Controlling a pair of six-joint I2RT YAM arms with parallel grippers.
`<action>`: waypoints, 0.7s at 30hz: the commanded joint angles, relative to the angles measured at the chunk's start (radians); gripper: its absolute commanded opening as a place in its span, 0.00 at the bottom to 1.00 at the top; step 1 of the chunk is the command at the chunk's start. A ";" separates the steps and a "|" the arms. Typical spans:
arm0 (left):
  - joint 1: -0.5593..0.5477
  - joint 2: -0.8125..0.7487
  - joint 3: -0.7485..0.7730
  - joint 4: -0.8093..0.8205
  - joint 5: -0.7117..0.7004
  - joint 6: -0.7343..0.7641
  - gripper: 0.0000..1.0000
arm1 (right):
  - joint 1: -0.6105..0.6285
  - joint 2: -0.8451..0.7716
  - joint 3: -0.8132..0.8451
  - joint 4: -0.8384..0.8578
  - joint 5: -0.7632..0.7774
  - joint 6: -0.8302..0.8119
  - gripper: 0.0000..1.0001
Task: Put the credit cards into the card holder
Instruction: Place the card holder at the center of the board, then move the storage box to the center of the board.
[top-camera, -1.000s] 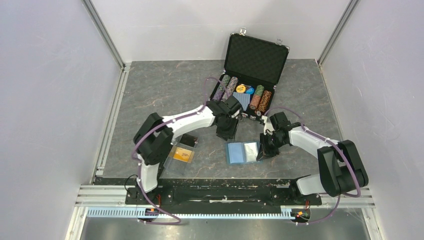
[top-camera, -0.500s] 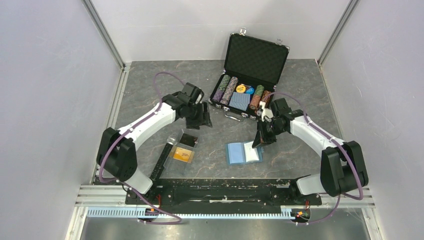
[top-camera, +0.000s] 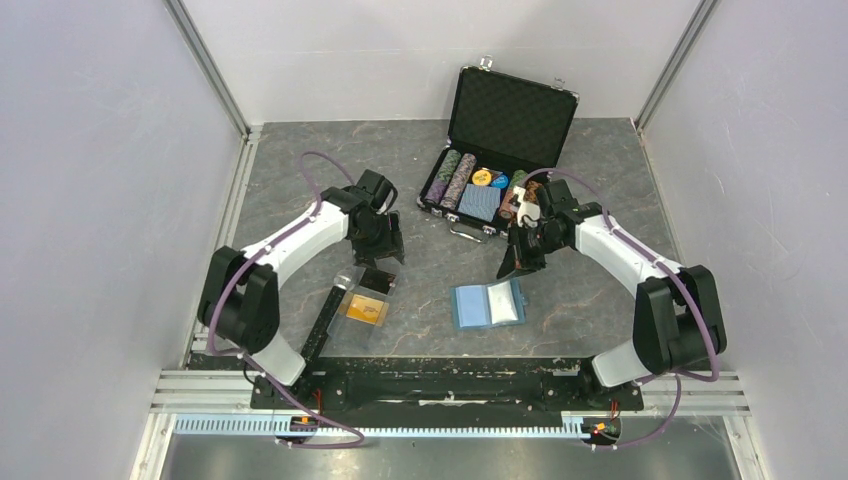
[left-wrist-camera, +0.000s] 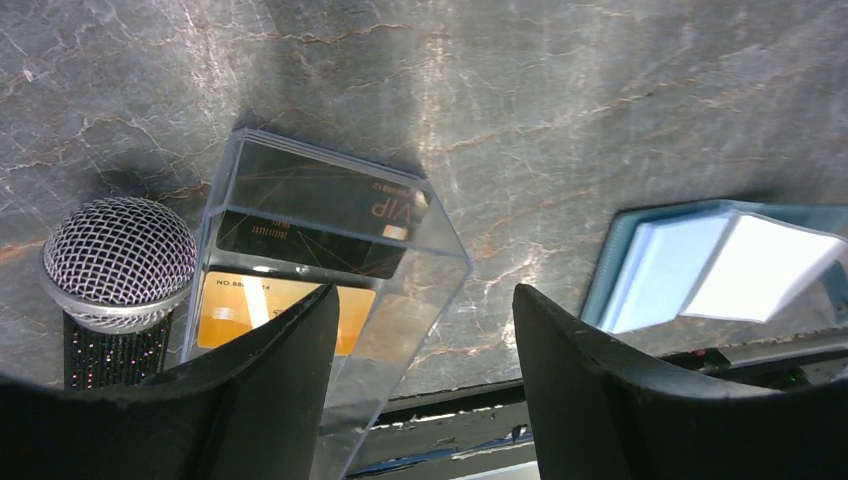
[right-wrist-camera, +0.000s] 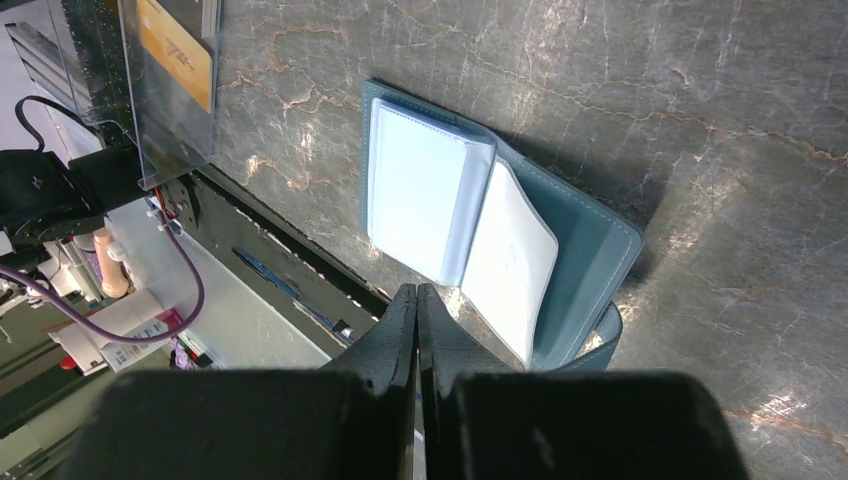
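Observation:
The teal card holder (top-camera: 488, 304) lies open on the table, its pale blue pockets up (right-wrist-camera: 425, 190). A whitish card-sized leaf (right-wrist-camera: 512, 262) rests on its right half. An orange-gold credit card (left-wrist-camera: 262, 308) and a black credit card (left-wrist-camera: 312, 215) lie inside a clear plastic box (top-camera: 364, 298). My left gripper (top-camera: 385, 246) hovers just behind that box, open with nothing between its fingers (left-wrist-camera: 425, 295). My right gripper (top-camera: 514, 262) hangs above and behind the holder's right edge, shut and holding nothing (right-wrist-camera: 416, 292).
A black microphone (top-camera: 325, 318) lies left of the clear box, its mesh head (left-wrist-camera: 118, 255) beside the cards. The open black case (top-camera: 505, 125) with poker chips and a blue deck stands at the back, close behind my right arm. A black rail runs along the near edge.
My left arm swung from the table's middle to the left, over the clear box, and its jaws opened. My right gripper rose off the holder's right edge and drew back, still shut.

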 joint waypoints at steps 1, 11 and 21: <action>0.001 0.063 0.017 0.019 -0.037 -0.007 0.71 | 0.003 0.015 0.055 -0.007 -0.026 -0.015 0.00; 0.009 0.184 0.118 0.050 0.011 0.036 0.31 | 0.001 0.022 0.061 -0.006 -0.044 -0.023 0.00; -0.042 0.225 0.141 0.084 0.085 0.036 0.09 | 0.000 0.039 0.049 0.006 -0.041 -0.025 0.00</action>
